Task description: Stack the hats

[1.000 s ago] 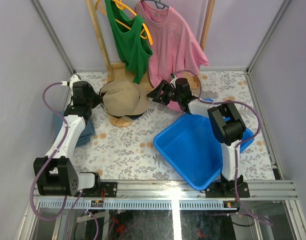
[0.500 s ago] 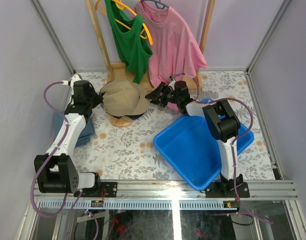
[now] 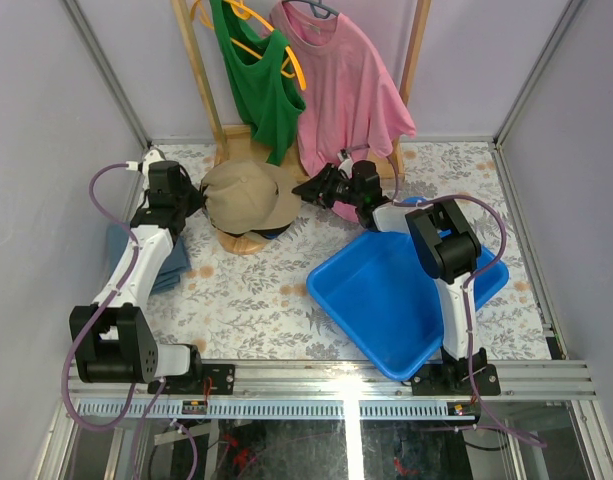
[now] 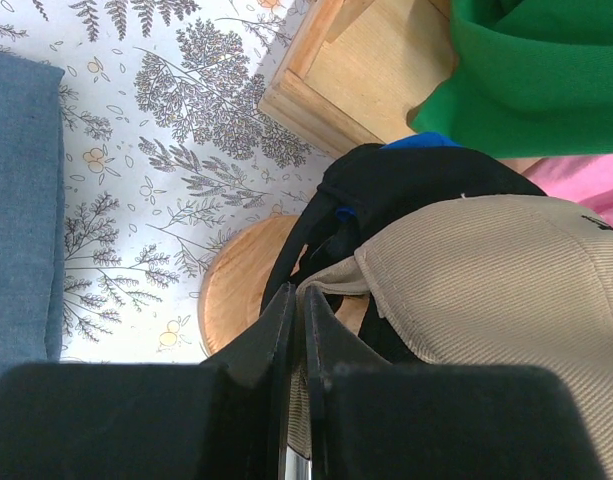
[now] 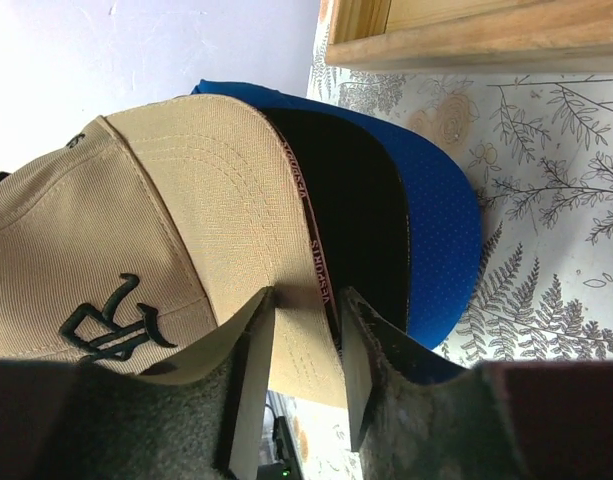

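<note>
Within spread right claw [image 5: 306, 305]: brim of tan hat [image 5: 136, 210]; left claw [image 4: 298, 298] pressed together.

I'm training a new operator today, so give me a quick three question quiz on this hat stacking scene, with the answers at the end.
1. True or false: the tan cap lies on top of the black cap.
2. Which cap is lowest in the pile on the wooden stand? A: tan. B: black. C: blue.
3. Fill in the blank: the right tool is at the tan cap's ____.

Key
1. True.
2. C, the blue cap; its brim shows under the black one.
3. Brim.
</note>
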Action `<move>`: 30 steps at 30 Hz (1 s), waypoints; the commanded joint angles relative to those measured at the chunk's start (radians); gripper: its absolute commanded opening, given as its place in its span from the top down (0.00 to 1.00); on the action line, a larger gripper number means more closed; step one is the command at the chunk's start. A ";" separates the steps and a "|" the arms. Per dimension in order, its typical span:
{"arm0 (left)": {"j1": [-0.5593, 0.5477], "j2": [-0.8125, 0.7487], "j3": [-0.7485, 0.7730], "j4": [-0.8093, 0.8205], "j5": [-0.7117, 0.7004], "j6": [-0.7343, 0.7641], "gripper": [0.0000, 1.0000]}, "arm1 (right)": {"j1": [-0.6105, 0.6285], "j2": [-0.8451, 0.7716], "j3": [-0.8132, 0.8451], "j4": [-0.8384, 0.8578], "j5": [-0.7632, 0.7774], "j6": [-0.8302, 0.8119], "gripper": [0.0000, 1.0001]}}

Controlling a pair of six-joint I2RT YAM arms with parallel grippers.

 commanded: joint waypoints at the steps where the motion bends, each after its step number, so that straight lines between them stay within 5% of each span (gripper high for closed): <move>1: 0.006 0.016 -0.007 -0.059 -0.020 0.022 1.00 | -0.002 0.013 0.014 0.079 -0.036 0.036 0.69; 6: 0.007 0.009 -0.009 -0.058 -0.032 0.022 1.00 | -0.003 0.001 0.024 0.021 -0.021 0.020 0.93; 10: 0.008 -0.006 -0.005 -0.068 -0.078 0.008 1.00 | -0.002 -0.010 0.044 -0.055 -0.005 -0.010 0.99; 17: 0.009 0.003 0.013 -0.116 -0.167 -0.026 1.00 | -0.002 -0.017 0.040 -0.173 0.006 -0.069 1.00; 30: 0.008 0.013 -0.015 -0.121 -0.128 -0.047 1.00 | 0.009 0.000 0.143 -0.474 0.081 -0.229 1.00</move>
